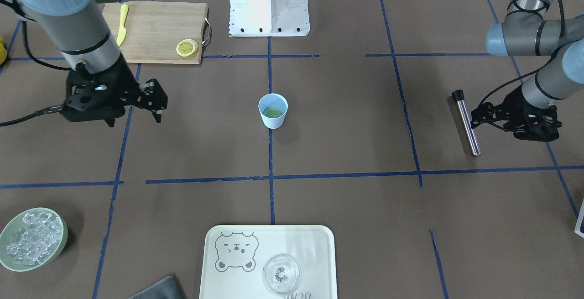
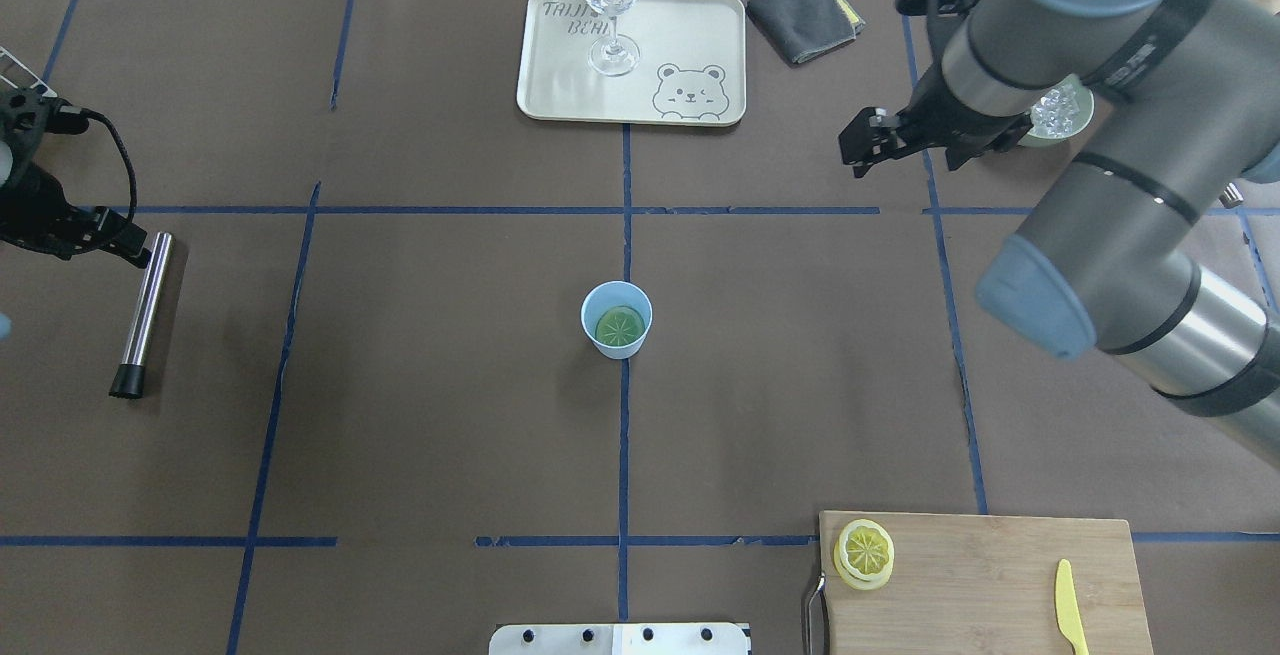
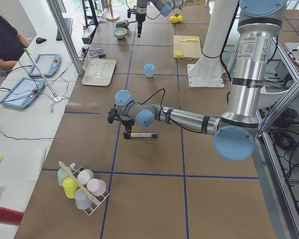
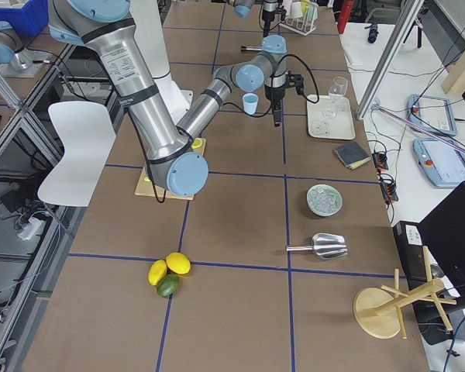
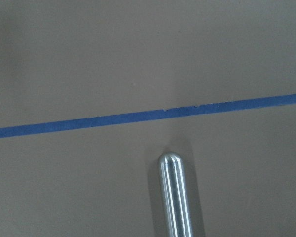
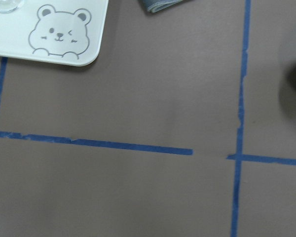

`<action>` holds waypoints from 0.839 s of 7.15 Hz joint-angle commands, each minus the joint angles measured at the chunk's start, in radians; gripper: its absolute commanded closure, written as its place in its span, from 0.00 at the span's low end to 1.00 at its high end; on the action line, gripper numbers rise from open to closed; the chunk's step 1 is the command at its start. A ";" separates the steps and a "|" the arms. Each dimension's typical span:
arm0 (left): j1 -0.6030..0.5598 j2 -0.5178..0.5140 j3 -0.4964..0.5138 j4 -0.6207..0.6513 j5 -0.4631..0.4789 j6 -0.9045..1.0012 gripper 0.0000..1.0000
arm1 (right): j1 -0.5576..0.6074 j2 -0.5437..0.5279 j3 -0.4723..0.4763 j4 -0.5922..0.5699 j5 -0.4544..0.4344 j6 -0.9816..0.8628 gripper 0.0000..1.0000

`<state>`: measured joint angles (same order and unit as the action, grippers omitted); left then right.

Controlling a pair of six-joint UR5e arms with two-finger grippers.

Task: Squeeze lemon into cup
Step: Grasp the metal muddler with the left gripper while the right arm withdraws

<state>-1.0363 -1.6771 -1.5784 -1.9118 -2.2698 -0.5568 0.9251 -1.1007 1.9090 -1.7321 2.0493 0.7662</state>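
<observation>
The light-blue cup [image 1: 273, 119] [image 2: 617, 343] stands upright at the table's middle. A lemon slice [image 1: 272, 112] [image 2: 619, 326] lies flat inside it and looks greenish in the cup's shade. Another lemon slice [image 1: 187, 47] [image 2: 865, 553] lies on the wooden cutting board [image 1: 155, 29]. My right gripper [image 1: 157, 102] [image 2: 862, 147] is open and empty. It hovers well off to the side of the cup, between the board and the bowl. My left gripper [image 1: 474, 118] [image 2: 135, 245] looks open, next to a steel muddler [image 1: 466, 123] [image 5: 175, 197] that lies on the table.
A yellow knife [image 1: 121, 25] lies on the board. A white bear tray [image 1: 315, 244] [image 6: 19, 39] holds a clear glass [image 1: 281, 274]. A pale-green bowl [image 1: 63, 239] holds ice. A grey cloth [image 2: 805, 0] lies by the tray. The robot base [image 1: 269, 2] is behind the cup.
</observation>
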 commanded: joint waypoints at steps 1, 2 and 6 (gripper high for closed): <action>0.044 -0.003 0.026 -0.001 -0.001 -0.005 0.00 | 0.151 -0.079 -0.005 0.000 0.080 -0.234 0.00; 0.054 -0.003 0.034 -0.001 -0.001 -0.006 0.00 | 0.185 -0.112 -0.005 0.002 0.110 -0.292 0.00; 0.058 -0.033 0.041 0.011 0.001 -0.026 0.00 | 0.196 -0.122 -0.002 0.002 0.117 -0.295 0.00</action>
<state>-0.9792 -1.6938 -1.5383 -1.9089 -2.2700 -0.5716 1.1181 -1.2194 1.9055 -1.7304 2.1647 0.4734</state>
